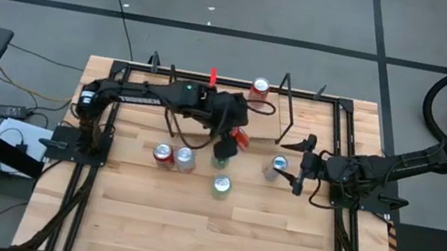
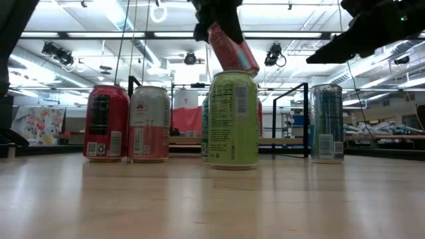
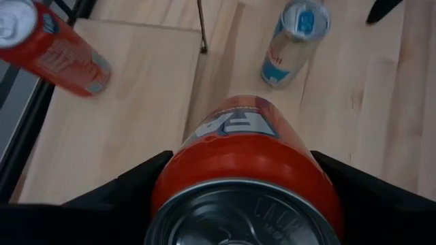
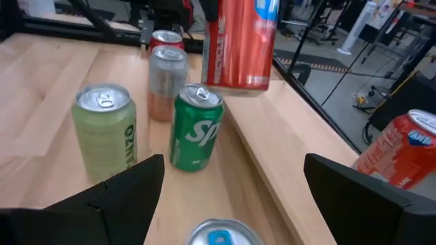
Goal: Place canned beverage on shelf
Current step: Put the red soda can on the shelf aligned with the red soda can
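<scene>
Butcher-block table [image 1: 212, 244], cans scattered | step: carry | left gripper [image 1: 234, 135] clamped on orange can [image 3: 246, 153], raised above green Sprite can [image 4: 195, 126], beside shelf [image 3: 116, 129] | right gripper [image 1: 301, 164] idle, jaws wide, near blue-and-white can [image 1: 277, 166] | next: upright onto plank, clear of orange can already standing there [image 1: 259, 88]

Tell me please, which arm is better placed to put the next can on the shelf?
The left. Its hand already holds an orange can in the air, close beside the shelf. The right hand is open and empty, near a blue can.
</scene>
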Motion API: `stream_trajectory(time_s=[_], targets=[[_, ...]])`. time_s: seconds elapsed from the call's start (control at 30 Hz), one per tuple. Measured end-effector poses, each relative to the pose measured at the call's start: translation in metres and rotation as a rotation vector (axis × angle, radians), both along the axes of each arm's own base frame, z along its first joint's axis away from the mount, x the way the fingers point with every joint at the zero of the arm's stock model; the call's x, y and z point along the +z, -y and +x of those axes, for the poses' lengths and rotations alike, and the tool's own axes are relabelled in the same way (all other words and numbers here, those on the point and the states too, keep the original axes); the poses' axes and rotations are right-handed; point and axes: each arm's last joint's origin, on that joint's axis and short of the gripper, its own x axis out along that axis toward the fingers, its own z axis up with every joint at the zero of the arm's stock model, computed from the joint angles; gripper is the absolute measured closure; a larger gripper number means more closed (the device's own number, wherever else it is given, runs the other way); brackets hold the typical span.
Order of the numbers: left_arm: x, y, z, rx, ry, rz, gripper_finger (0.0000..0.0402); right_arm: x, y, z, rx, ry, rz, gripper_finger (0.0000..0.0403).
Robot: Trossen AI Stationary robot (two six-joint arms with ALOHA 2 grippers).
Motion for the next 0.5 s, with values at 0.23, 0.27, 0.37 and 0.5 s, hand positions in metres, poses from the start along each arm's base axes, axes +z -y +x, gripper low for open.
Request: stream_trajectory(time_s=[0.23,0.27,0.37,0.5], targets=[[-0.008,-0.015,0.017,0.005,-0.024,0.027,0.0079,0.000,-0.002,0.000,0.001,0.013,0.017,0.0039],[-0.011,-0.018,0.018,0.008,-0.032,0.036,0.0079,0.000,-0.002,0.000,-0.005,0.008,0.013,0.0039],[-0.015,-0.026,0.023,0.018,-0.016,0.063,0.0079,0.000,-0.002,0.000,-0.017,0.013,0.023,0.0039],[-0.018,-0.033,0.026,0.000,-0.020,0.089,0.0079,0.000,-0.002,0.000,-0.024,0.016,0.028,0.0039]])
